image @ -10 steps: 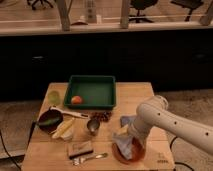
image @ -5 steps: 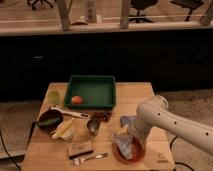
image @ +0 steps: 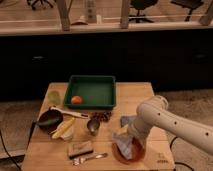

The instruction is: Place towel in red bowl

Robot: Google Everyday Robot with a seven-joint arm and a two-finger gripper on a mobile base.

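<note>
The red bowl point(image: 120, 155) sits at the front right of the wooden table. A bluish-grey towel point(image: 131, 146) lies bunched inside it. Part of the towel or another cloth point(image: 125, 120) shows on the table just behind the bowl. My white arm reaches in from the right, and my gripper point(image: 127, 134) is down at the bowl, over the towel. The arm hides much of the bowl's far side.
A green tray point(image: 92, 91) with an orange fruit point(image: 76, 99) stands at the back. A dark bowl point(image: 50, 120), a banana point(image: 64, 128), a metal cup point(image: 93, 126), a sponge block point(image: 80, 148) and a fork point(image: 90, 158) lie to the left.
</note>
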